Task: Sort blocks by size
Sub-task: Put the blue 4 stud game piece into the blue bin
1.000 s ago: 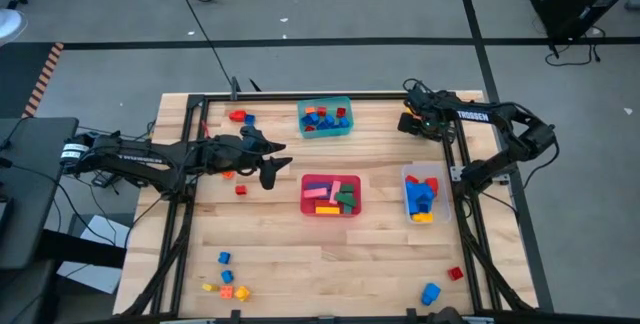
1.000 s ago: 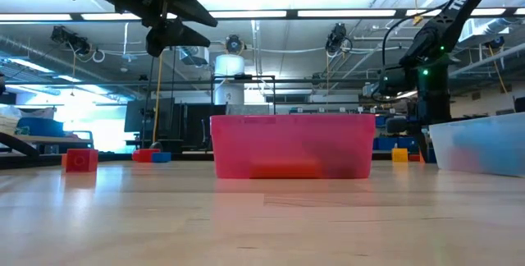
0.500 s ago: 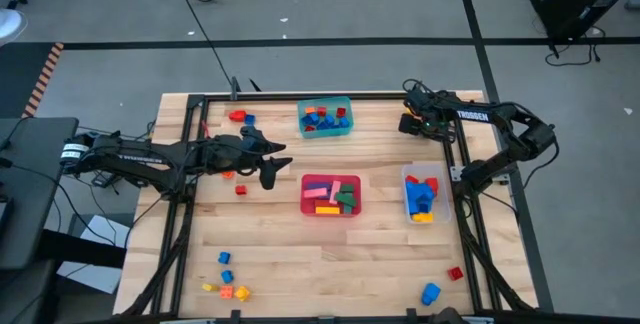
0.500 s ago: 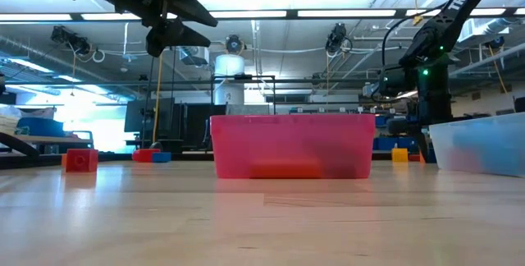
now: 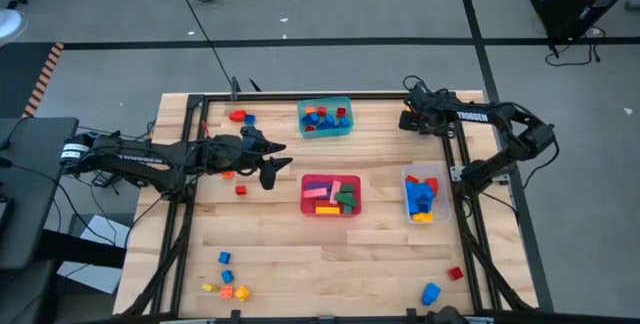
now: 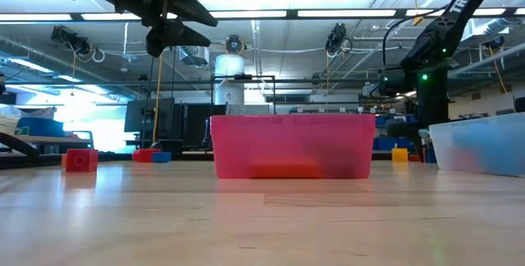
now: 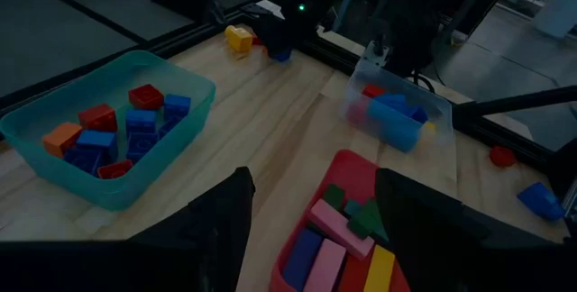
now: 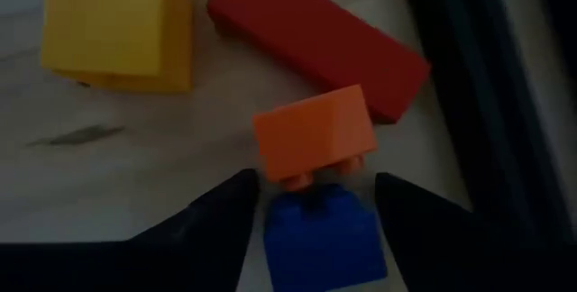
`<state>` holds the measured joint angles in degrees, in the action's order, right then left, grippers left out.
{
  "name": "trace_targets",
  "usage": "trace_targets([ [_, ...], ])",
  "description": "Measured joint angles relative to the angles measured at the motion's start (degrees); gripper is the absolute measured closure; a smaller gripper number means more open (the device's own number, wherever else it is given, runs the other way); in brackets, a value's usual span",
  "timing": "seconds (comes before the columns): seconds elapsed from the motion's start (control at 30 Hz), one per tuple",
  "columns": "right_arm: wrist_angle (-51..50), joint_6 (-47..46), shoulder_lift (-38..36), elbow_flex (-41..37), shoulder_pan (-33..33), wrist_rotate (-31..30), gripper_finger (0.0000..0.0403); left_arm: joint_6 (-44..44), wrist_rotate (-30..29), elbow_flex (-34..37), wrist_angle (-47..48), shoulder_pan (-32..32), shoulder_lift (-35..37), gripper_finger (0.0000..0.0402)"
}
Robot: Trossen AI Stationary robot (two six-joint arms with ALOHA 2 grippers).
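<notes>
The right gripper (image 8: 306,204) hangs low over the table's (image 5: 270,254) far right corner, fingers spread around a blue block (image 8: 323,233) under an orange block (image 8: 314,134). Best centre on one block, clear of the red bar (image 8: 317,41), before closing. The left gripper (image 5: 268,169) waits released near the red tub (image 5: 304,204).

In the high view, the right gripper (image 5: 407,121) covers the blocks under it at the far right corner, so they can barely be seen there. In the right wrist view the yellow block (image 8: 117,26) and the red bar (image 8: 317,41) are cut by the picture's edge, and the blue block (image 8: 323,240) is partly hidden between the dark fingers (image 8: 216,229). In the low view the content of the red tub (image 6: 293,145) shows only as blurred shapes. The clear tub (image 6: 480,141) is cut by the edge.
</notes>
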<state>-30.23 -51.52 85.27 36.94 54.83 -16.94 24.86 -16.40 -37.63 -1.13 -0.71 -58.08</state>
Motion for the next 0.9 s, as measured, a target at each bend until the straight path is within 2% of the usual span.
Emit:
trace_targets([
  [0.3, 2.3, -1.0, -0.3, -2.1, 0.1, 2.2, 0.0241, 0.6, 0.0, 0.0, -0.3, 0.0, 0.0, 0.0161],
  [0.67, 1.9, -0.6, -1.0, -2.2, -0.5, 4.6, 0.0221, 0.9, 0.0, 0.0, -0.3, 0.0, 0.0, 0.0161],
  [0.9, 0.8, 1.5, -9.9, -2.7, -1.6, 13.8, 0.0240, 0.9, -0.1, 0.0, -0.3, 0.0, 0.0, 0.0161],
])
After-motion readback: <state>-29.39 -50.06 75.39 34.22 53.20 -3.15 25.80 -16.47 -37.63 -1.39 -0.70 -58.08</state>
